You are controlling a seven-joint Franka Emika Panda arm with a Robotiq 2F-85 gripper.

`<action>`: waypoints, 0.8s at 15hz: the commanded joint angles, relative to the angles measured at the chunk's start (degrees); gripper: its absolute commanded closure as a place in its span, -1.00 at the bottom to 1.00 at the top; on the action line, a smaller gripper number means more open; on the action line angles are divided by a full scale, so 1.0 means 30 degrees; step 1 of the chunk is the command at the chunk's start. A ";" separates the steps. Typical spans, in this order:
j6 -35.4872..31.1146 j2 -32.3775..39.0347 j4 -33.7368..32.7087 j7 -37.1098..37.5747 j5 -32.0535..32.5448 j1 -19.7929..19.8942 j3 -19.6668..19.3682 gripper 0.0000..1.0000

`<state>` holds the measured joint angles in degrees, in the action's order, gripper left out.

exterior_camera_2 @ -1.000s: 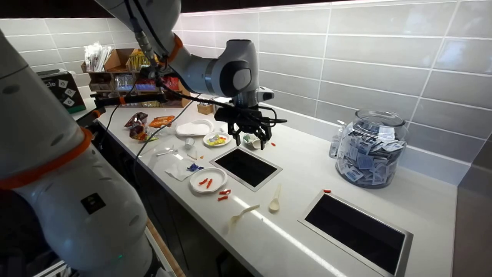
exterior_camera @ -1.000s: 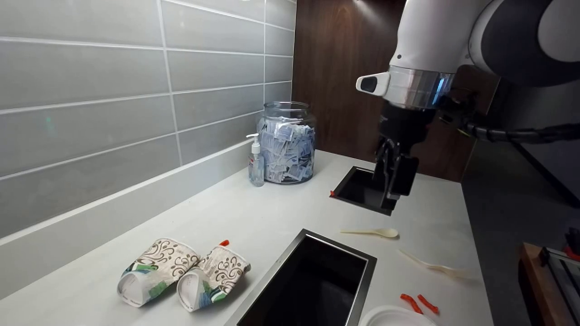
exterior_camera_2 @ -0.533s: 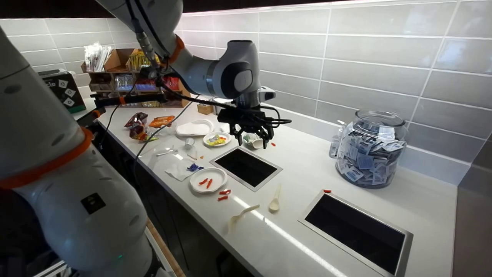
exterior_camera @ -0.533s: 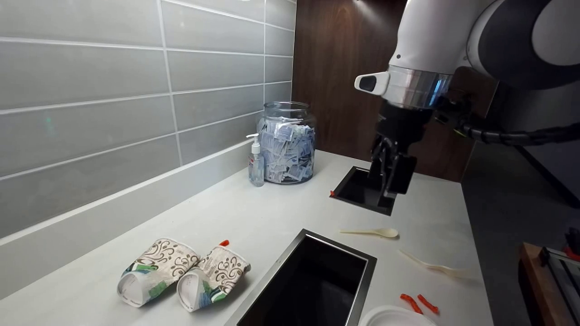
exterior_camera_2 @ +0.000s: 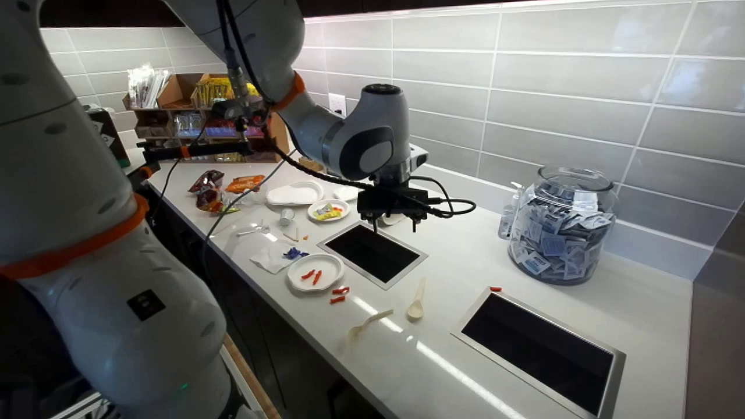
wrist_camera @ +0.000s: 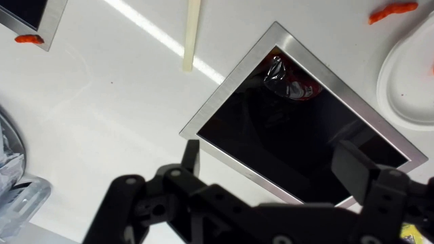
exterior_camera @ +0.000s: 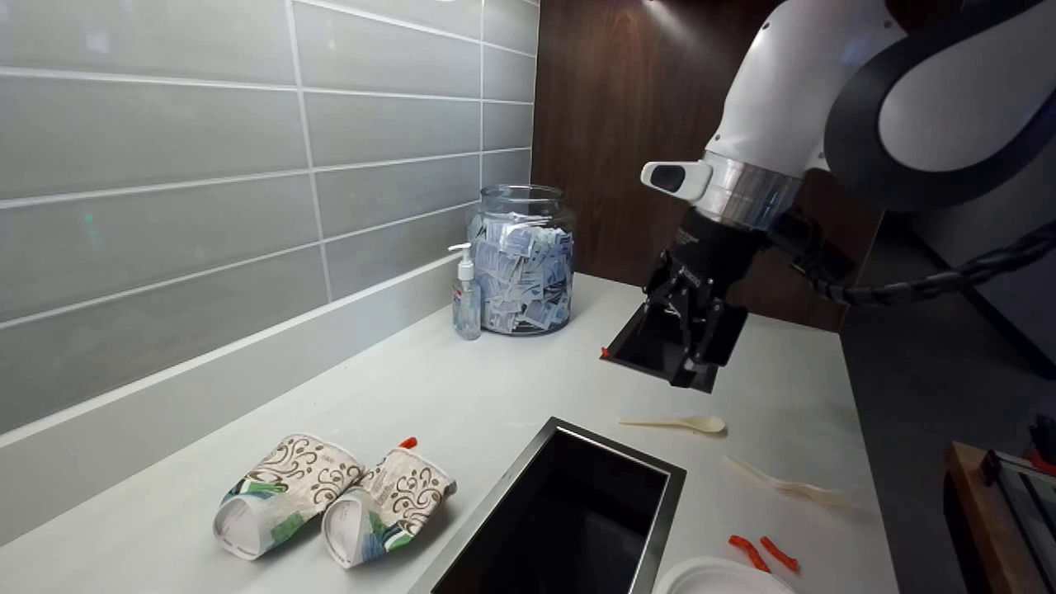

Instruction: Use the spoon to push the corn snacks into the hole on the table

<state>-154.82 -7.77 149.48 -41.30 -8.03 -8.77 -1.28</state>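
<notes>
My gripper [wrist_camera: 268,156] is open and empty, its fingers [wrist_camera: 352,169] wide apart above the wall-side edge of the plate-side hole [wrist_camera: 249,173]. It also shows in both exterior views [exterior_camera: 689,381] [exterior_camera_2: 395,227]. The pale cream spoon [exterior_camera_2: 416,305] lies on the counter between the two holes, clear of the gripper; it shows also in an exterior view [exterior_camera: 701,424]. In the wrist view only its handle [wrist_camera: 191,37] shows. One orange-red corn snack [wrist_camera: 30,39] lies on the corner rim of the jar-side hole [exterior_camera_2: 614,372]. Others lie by the plate [exterior_camera_2: 337,299], on it [exterior_camera_2: 317,277], and by the cups [exterior_camera: 408,443].
A pale fork-like utensil [exterior_camera: 792,487] lies near the counter's front edge. A white plate [exterior_camera_2: 332,265] sits beside the near hole. A glass jar of packets [exterior_camera_2: 561,238] and a pump bottle [exterior_camera: 467,305] stand by the wall. Two patterned paper cups [exterior_camera: 297,474] lie on their sides.
The arm has come lower, and the gripper has tilted and shifted toward the jar side. The spoon, snacks and plate have not moved. The gripper holds nothing throughout.
</notes>
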 commanded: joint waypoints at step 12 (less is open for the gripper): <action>-0.0634 0.0971 -0.0035 0.2393 0.5866 0.2115 0.0180 -1.00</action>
<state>-155.26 -6.25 148.93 -39.72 -0.08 -6.12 -1.16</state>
